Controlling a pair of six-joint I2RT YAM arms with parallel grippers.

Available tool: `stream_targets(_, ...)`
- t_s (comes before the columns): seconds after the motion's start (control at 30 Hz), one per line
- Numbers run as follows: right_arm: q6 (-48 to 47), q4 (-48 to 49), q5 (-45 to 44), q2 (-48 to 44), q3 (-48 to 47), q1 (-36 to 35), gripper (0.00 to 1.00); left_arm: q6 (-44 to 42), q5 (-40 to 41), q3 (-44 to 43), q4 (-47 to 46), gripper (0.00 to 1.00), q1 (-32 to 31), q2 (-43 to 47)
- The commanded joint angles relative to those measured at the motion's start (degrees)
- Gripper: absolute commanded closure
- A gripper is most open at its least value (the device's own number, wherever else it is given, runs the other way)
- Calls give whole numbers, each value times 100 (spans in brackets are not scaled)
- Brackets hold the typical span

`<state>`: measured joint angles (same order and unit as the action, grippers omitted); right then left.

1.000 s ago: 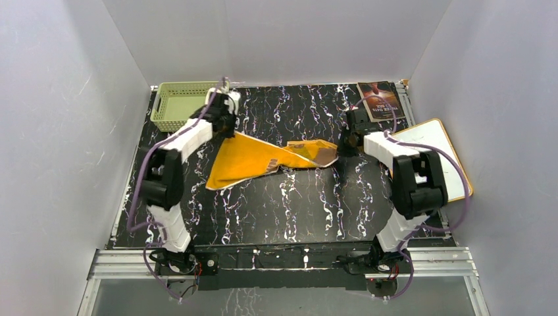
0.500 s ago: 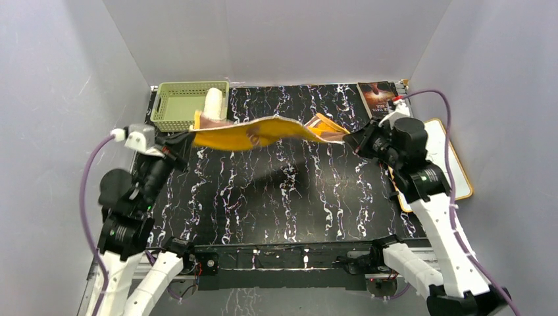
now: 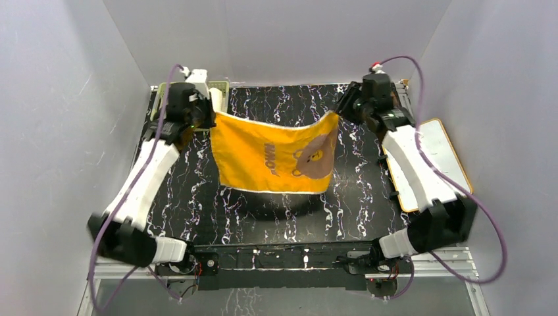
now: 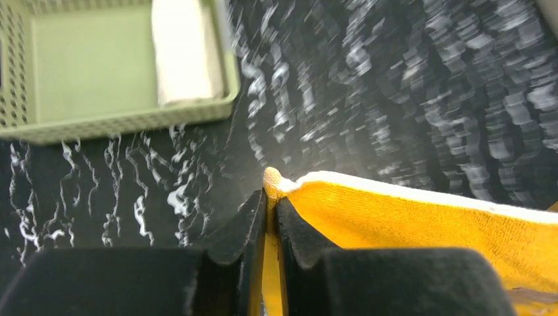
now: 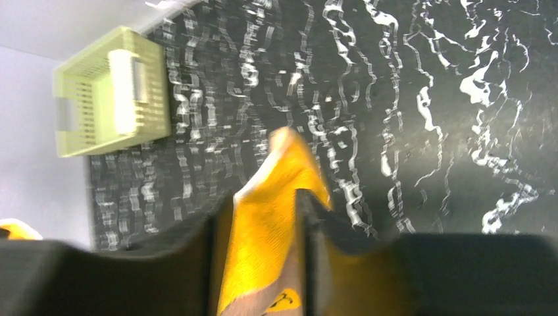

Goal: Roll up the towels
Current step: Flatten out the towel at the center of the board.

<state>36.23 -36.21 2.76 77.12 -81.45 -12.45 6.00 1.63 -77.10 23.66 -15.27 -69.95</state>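
Observation:
The orange-yellow bear towel (image 3: 276, 158) hangs spread out above the black marbled table (image 3: 263, 217), stretched between both grippers near the back. My left gripper (image 3: 209, 117) is shut tight on its upper left corner (image 4: 279, 181), seen up close in the left wrist view (image 4: 271, 201). My right gripper (image 3: 339, 113) is at the upper right corner. Its jaws stand apart (image 5: 263, 204), with the towel's corner (image 5: 270, 230) lying loosely between them. The cream-white towel (image 4: 179, 56) sits rolled inside the green basket (image 4: 85, 125) at the back left.
A white board with an orange rim (image 3: 431, 158) lies along the table's right edge, beside the right arm. Grey walls close in the table on three sides. The basket (image 5: 85, 141) stands just behind the left gripper.
Both arms lifted the orange towel off the table and carried it back, so it now hangs flat between them. The right jaws have parted; the left stays clamped.

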Motion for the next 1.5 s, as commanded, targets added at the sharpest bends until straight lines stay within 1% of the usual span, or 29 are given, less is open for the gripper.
stream_targets(0.0, 254, 1210, -229, 1141, 158, 52, 58, 90, 431, 127, 149, 76, 461, -1505)
stream_targets(0.03, 203, 1390, -219, 1447, 86, 54, 56, 189, 627, 77, 149, 60, 553, -1847)
stream_targets(0.07, 80, 1474, -158, 1747, -47, 62, 52, 277, 903, -45, 234, 47, 639, -2175)
stream_targets(0.1, -96, 1407, -47, 1973, -255, 59, 48, 319, 1065, -171, 336, 43, 719, -2382)
stream_targets(0.13, -245, 1270, 21, 2119, -408, 58, 43, 332, 1136, -245, 370, 41, 773, -2464)
stream_targets(0.17, -355, 1271, 73, 2125, -382, 58, 35, 312, 1123, -197, 305, 38, 791, -2395)
stream_targets(0.23, -512, 1559, 83, 1860, 100, 50, 17, 284, 826, 132, 2, 22, 789, -2033)
stream_targets(0.27, -569, 1683, -18, 1675, 422, 52, 11, 296, 603, 312, -85, 19, 793, -1839)
stream_targets(0.37, -591, 1753, -369, 1070, 1306, 58, 9, 505, -267, 956, -171, 13, 773, -1293)
stream_targets(0.4, -531, 1750, -444, 851, 1621, 57, 9, 608, -469, 1247, -141, 13, 766, -1152)
stream_targets(0.5, -443, 1841, -537, 230, 2489, 58, 10, 847, -986, 1973, -137, 14, 754, -716)
stream_targets(0.57, -452, 1905, -707, -31, 2915, 77, 7, 921, -1189, 2426, -362, 13, 740, -483)
stream_targets(0.67, -656, 1906, -759, 80, 3046, 170, 7, 867, -1119, 2526, -385, 15, 739, -587)
stream_targets(0.7, -787, 1865, -729, 162, 2954, 172, 11, 804, -1149, 2464, -409, 19, 743, -663)
stream_targets(0.73, -905, 1899, -697, 243, 2851, 178, 16, 712, -1283, 2385, -488, 24, 737, -782)
stream_targets(0.77, -1015, 1957, -684, 311, 2779, 177, 28, 648, -1556, 2280, -637, 30, 737, -814)
stream_targets(0.8, -1054, 2012, -700, 385, 2714, 181, 36, 637, -1883, 2210, -829, 39, 741, -930)
stream_targets(0.83, -1072, 2057, -700, 482, 2640, 190, 41, 672, -2153, 2137, -1026, 47, 736, -1036)
stream_targets(0.87, -1082, 2105, -689, 597, 2569, 191, 43, 730, -2358, 2057, -1180, 51, 736, -1153)
stream_targets(0.97, -1146, 2121, -494, 1153, 2242, 203, 39, 844, -2775, 1759, -1397, 54, 726, -1677)
stream_targets(1.03, -1181, 2129, -340, 1525, 2002, 207, 39, 959, -2858, 1666, -1624, 56, 733, -1990)
stream_targets(1.1, -1219, 2231, -245, 1811, 1832, 207, 42, 1078, -2843, 1641, -1870, 61, 734, -2289)
stream_targets(1.13, -1248, 2280, -228, 1925, 1745, 202, 43, 1138, -2825, 1636, -1984, 65, 729, -2415)
stream_targets(1.2, -1345, 2342, -180, 2186, 1556, 205, 43, 1305, -2761, 1665, -2230, 71, 731, -2684)
stream_targets(1.27, -1435, 2211, -174, 2558, 1291, 202, 43, 1487, -2591, 1747, -2456, 74, 727, -2908)
stream_targets(1.4, -1490, 2177, 105, 3036, 1008, 200, 44, 1754, -1787, 1907, -2417, 75, 735, -3200)
stream_targets(1.47, -1454, 2199, 174, 3204, 906, 99, 43, 1853, -1131, 1880, -2016, 75, 792, -3316)
